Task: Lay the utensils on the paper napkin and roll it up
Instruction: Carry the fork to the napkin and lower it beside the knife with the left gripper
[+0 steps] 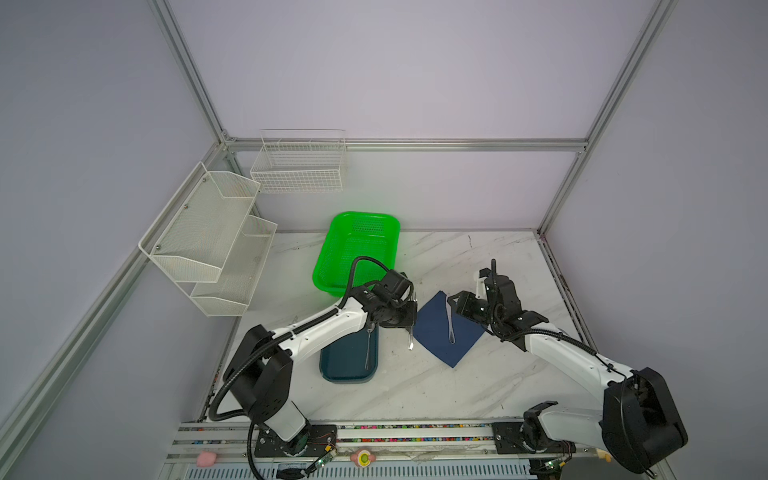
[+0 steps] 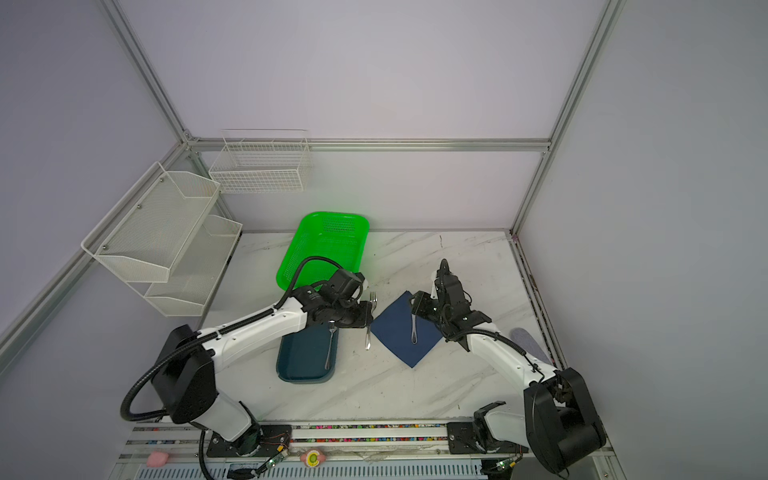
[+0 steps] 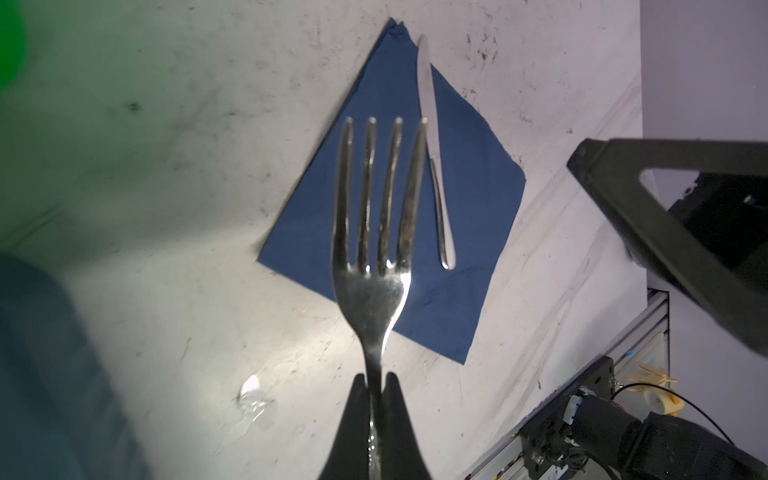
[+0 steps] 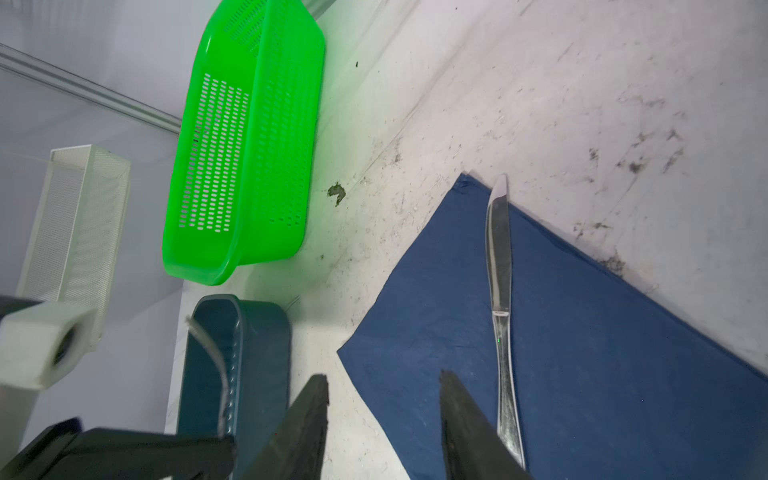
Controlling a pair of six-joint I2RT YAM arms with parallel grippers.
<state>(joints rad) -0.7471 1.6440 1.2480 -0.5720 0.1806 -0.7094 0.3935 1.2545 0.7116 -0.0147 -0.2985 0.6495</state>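
One knife lies on the paper napkin; the fork, pinched at its neck by the left end effector, hangs just beside the napkin's edge. The right end effector is spread and empty. Probable spoon in the teal tray. Lay fork parallel beside knife; release low.

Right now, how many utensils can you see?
3: a knife lying on the napkin, a fork clamped in the left pincer, and a third utensil on the teal tray, its head too small to identify.
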